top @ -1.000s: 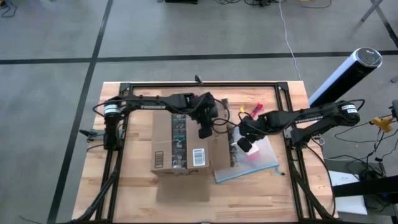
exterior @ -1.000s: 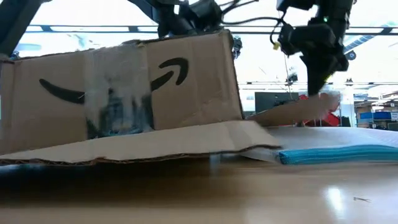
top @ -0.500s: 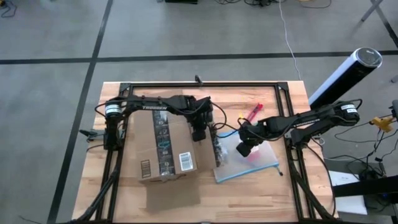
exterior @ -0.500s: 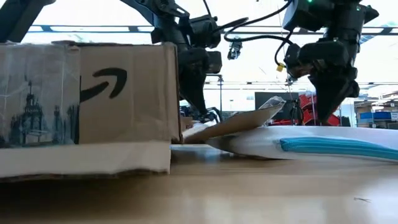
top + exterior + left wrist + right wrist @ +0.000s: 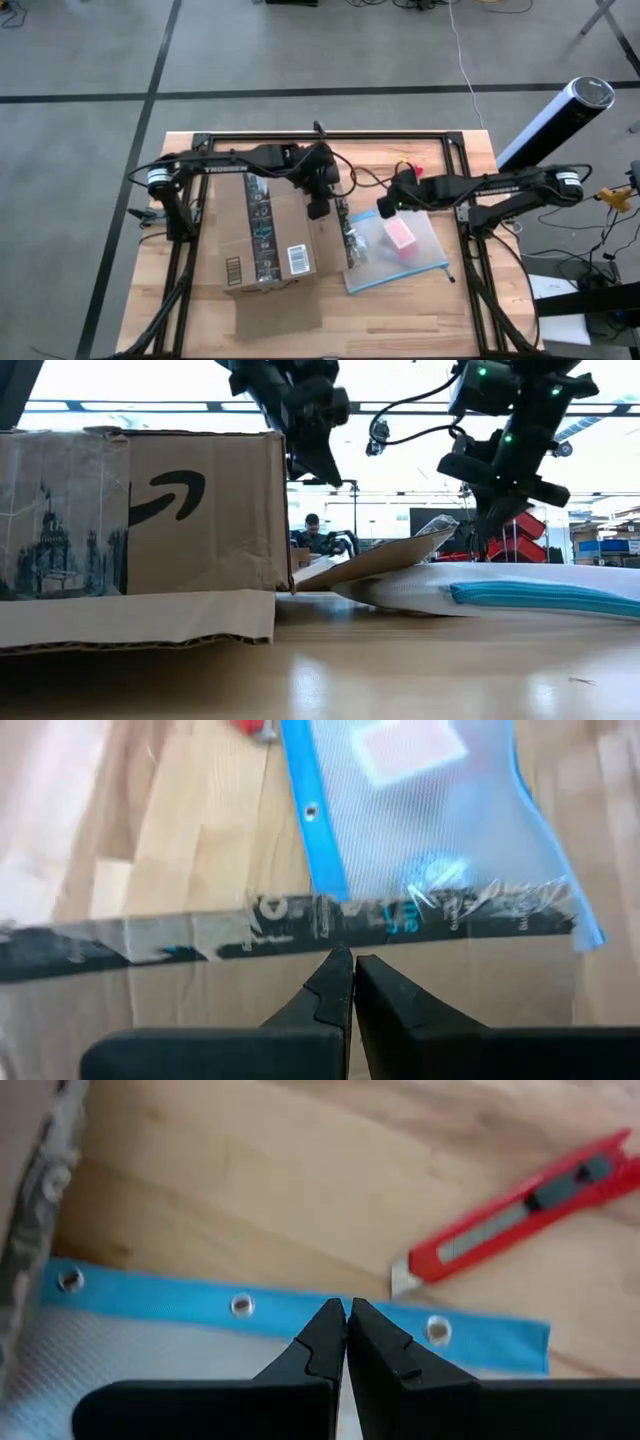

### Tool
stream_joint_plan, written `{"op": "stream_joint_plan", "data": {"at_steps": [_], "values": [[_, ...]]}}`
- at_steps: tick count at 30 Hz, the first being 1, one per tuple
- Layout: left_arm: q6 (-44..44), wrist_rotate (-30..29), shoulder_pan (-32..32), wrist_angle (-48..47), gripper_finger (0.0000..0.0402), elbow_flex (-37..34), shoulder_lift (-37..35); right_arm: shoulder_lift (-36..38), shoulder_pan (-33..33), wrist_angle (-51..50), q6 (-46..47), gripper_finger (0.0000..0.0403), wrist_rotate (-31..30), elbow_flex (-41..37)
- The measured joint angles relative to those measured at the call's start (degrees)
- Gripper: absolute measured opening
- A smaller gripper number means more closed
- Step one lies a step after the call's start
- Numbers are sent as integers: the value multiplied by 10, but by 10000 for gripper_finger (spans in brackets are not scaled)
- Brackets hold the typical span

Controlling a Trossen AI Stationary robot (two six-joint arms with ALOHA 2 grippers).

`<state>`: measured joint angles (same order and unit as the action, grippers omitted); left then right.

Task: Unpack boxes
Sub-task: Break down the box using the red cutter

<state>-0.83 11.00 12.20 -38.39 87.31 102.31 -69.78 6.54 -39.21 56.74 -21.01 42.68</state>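
Brown corrugated cardboard box (image 5: 268,238) sits on the wooden surface (image 5: 420,310), flaps out. Left gripper (image 5: 318,209) hovers over its right edge, jaws closed, empty. Right gripper (image 5: 385,207) above clear blue-edged plastic pouch (image 5: 400,248), jaws closed, empty.

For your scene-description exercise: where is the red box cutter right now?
In the high view the red box cutter lies on the wooden table right of centre, towards the far edge, just beyond the clear pouch and under the right gripper.

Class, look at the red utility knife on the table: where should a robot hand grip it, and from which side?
Grip the red utility knife across the middle of its long handle, descending from above: it lies flat on the table, the metal blade tip pointing toward the blue-edged pouch.
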Motion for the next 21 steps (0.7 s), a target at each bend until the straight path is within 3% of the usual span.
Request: {"op": "stream_joint_plan", "data": {"at_steps": [4,11,21], "values": [[-5,-1,2,-2,0,0,-11,13,48,57,-59,0,17,0],[-2,-1,2,-17,0,0,-28,18,143,207,-132,0,139,-22],[-17,-1,2,-62,0,0,-53,18,227,124,-72,15,155,-52]]}}
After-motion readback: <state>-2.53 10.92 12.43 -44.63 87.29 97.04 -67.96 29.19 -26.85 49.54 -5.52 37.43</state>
